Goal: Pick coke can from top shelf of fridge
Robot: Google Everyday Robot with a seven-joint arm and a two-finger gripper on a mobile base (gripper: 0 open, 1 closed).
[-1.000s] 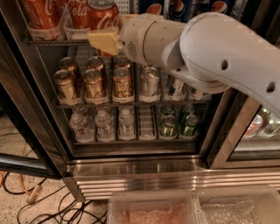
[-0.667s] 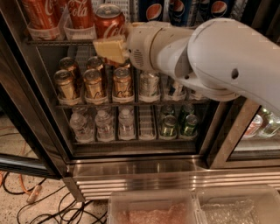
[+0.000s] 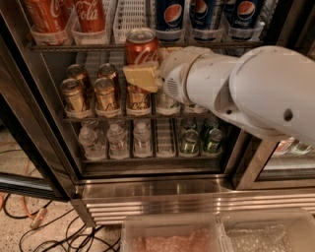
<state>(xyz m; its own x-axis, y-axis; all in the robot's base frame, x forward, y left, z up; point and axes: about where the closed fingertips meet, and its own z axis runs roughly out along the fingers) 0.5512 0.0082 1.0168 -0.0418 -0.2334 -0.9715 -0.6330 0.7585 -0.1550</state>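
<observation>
The fridge (image 3: 147, 194) stands with its door open. My gripper (image 3: 147, 61) is shut on a red coke can (image 3: 141, 45), with a yellow finger pad (image 3: 141, 78) across the can's lower front. The can hangs upright just in front of the top shelf (image 3: 98, 47), in front of an empty white lane (image 3: 130, 19). Two more coke cans (image 3: 91, 15) stand in clear cups on the shelf's left. Blue Pepsi cans (image 3: 172, 15) stand on its right. My white arm (image 3: 256, 88) reaches in from the right and hides part of the middle shelf.
Gold-brown cans (image 3: 106, 93) fill the middle shelf, with water bottles (image 3: 118, 140) and green cans (image 3: 189, 140) below. The open door's dark frame (image 3: 29, 182) is at lower left, above cables (image 3: 44, 231) on the floor. Clear bins (image 3: 172, 236) sit at the bottom edge. A second cooler (image 3: 290, 147) is at the right.
My gripper has drawn the coke can out of its lane, down and to the right, so it now hangs in front of the shelf edge. The arm has followed.
</observation>
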